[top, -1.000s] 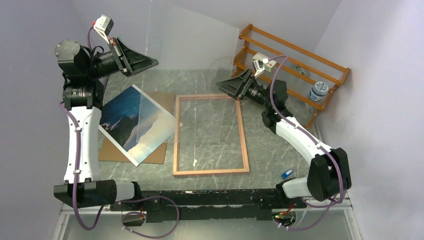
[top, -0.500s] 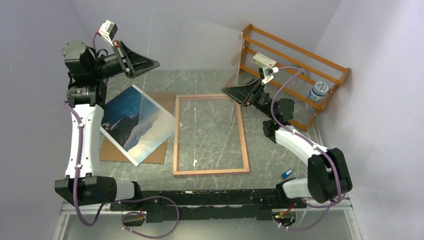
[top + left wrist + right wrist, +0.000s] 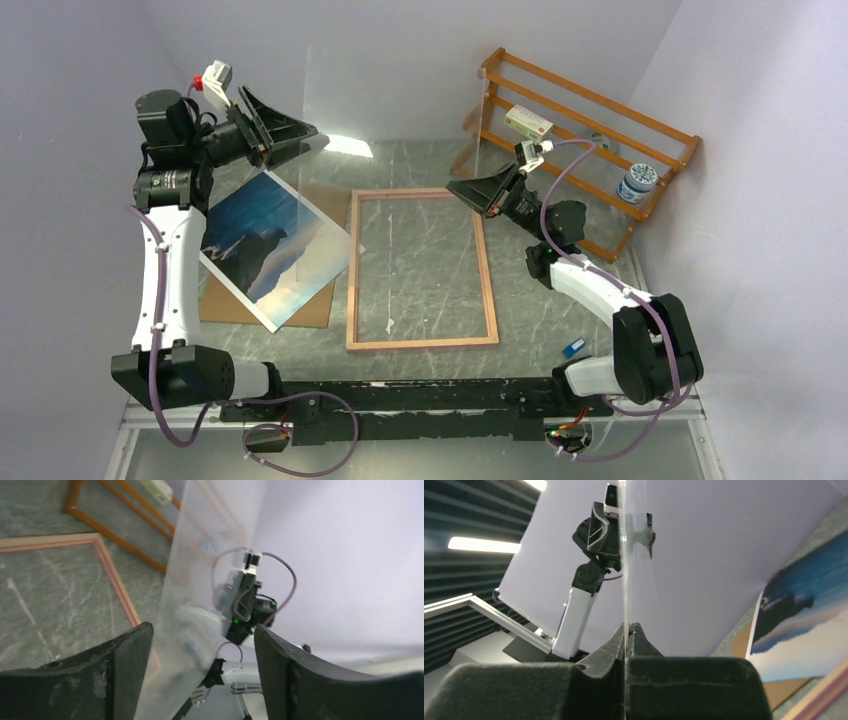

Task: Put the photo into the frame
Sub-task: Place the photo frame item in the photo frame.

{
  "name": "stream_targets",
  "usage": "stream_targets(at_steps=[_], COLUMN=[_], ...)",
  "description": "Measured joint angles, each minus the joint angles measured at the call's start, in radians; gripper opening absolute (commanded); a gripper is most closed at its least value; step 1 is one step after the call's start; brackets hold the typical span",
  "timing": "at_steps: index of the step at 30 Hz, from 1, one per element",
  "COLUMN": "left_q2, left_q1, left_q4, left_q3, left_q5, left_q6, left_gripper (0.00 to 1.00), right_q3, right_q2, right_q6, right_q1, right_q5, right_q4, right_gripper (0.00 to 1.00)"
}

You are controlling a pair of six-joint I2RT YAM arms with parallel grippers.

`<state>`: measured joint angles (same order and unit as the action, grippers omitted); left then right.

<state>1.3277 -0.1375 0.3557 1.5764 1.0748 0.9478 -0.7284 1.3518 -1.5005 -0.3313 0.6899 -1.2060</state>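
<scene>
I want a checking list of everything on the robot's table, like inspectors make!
Surface: grey marbled table.
Job's things: sea-and-cliffs paper photo lies face-up, partly on brown backing board; thin wood-coloured rectangular frame flat beside it, no photo inside.
Clutter: orange wooden rack holding small white box and blue-white jar; small blue item near right arm's base.
Grippers: right gripper shut on upright clear sheet; left gripper open around its other edge.
Cables: purple cables loop along both arms.
Surroundings: plain pale walls.

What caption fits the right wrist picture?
Right tool shut on the clear sheet, with the photo lying beyond.
</scene>
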Motion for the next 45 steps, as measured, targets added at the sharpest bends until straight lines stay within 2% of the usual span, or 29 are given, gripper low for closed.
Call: stream_targets(at_steps=[3,8,14,25,34,45], left_q2=[0.000,0.014,0.035,0.093,0.116,0.272], left_q1=[-0.005,-0.010,-0.015,-0.015,-0.011,0.055], left_q4=[0.117,0.306,0.398,0.409,0.329,0.247], left_q3=[-0.027,-0.116,-0.244,-0.387,-0.469,-0.512], left_q5=[-0.077,-0.247,-0.369,-0.402,-0.380,-0.394], left_q6=[-0.110,-0.278,-0.367,-0.414,-0.408,-0.405], left_gripper=[0.88,0.91,0.91,0.89,0.87,0.85], right_q3=[0.035,0.068,0.068,0.041,0.018,0.007], right_q2=[-0.018,-0.065,-0.074,0.024,0.142,0.216], right_q6=[0.019,0.081,0.176,0.256,0.370,0.510], right_q1=[0.002,0.002,0.002,0.000,0.001,0.073], right_q5=[0.002,0.003,0.011,0.026,0.027,0.047], right_q4=[0.068,0.259,0.520,0.758,0.781,0.834], right_gripper=[0.00,0.00,0.00,0.00,0.00,0.00])
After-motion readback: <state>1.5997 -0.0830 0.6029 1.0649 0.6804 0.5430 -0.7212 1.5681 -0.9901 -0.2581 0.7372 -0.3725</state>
